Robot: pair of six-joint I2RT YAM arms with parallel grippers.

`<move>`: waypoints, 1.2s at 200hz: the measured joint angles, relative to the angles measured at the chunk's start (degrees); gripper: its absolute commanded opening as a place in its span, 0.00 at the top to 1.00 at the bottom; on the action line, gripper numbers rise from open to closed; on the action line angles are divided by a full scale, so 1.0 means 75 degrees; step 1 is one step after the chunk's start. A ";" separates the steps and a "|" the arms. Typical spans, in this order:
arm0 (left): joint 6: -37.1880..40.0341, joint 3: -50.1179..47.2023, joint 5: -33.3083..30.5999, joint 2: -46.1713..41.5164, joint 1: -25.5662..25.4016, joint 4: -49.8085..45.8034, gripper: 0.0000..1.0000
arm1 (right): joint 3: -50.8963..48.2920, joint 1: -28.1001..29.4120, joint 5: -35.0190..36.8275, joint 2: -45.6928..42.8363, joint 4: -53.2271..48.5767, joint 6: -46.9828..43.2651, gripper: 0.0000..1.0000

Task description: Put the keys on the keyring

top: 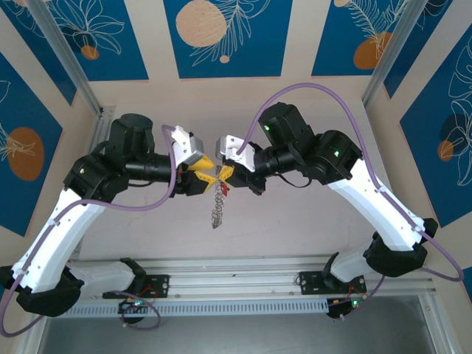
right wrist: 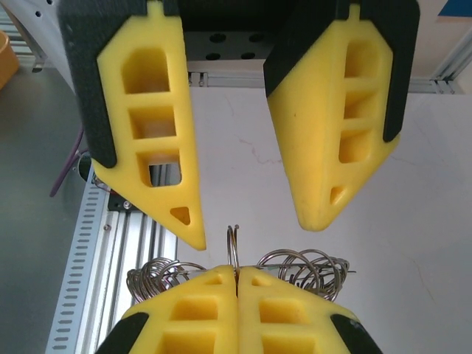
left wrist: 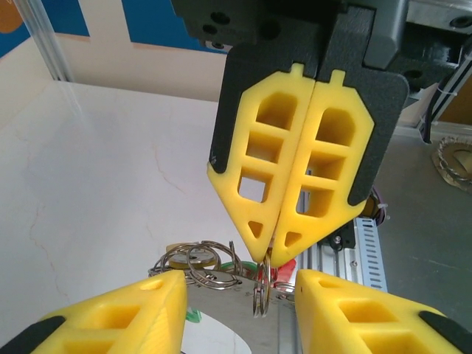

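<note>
Dangling grey coiled keyring (top: 216, 206) — ring end pinched in closed right tool (left wrist: 267, 257) — left tool (right wrist: 254, 230) parted.

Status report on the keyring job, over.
Right hand shut on keyring. Left hand open, straddling it. Rest of it hangs free. No obstruction seen.

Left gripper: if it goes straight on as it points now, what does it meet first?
Likely the small metal ring pinched by the shut right gripper, just ahead of the open left gripper; depth is unclear.
</note>
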 measured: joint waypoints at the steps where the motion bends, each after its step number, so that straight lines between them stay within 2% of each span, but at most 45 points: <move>1: -0.0003 0.0000 0.0003 0.0000 0.0000 -0.0003 0.60 | 0.0003 0.0000 0.0000 0.0000 -0.0003 0.0003 1.00; 35: 0.0108 0.0000 0.0064 0.0000 0.0000 -0.0006 0.67 | 0.0096 0.0015 -0.0023 0.0119 -0.0146 -0.0026 1.00; 89: 0.0114 0.0000 0.0172 0.0017 0.0000 0.0006 0.68 | 0.0146 0.0020 -0.0052 0.0216 -0.0219 -0.0023 1.00; 128: 0.0108 -0.0073 0.0277 0.0090 0.0000 0.0041 0.74 | 0.0338 0.0017 -0.0111 0.0233 -0.0306 -0.0020 1.00; 141: 0.0108 -0.0096 0.0315 0.0090 0.0000 0.0073 0.79 | 0.0376 0.0015 -0.0114 0.0251 -0.0356 -0.0020 1.00; 163: 0.0052 -0.0134 0.0443 0.0087 -0.0009 0.0111 0.94 | 0.0425 -0.0006 -0.0082 0.0300 -0.0399 -0.0020 1.00; 184: 0.0070 -0.0178 0.0501 0.0087 -0.0015 0.0146 1.00 | 0.0425 -0.0032 -0.0061 0.0306 -0.0425 -0.0017 1.00; 240: 0.0076 -0.0204 0.0542 0.0087 -0.0015 0.0160 1.00 | 0.0425 -0.0038 -0.0055 0.0306 -0.0431 -0.0006 1.00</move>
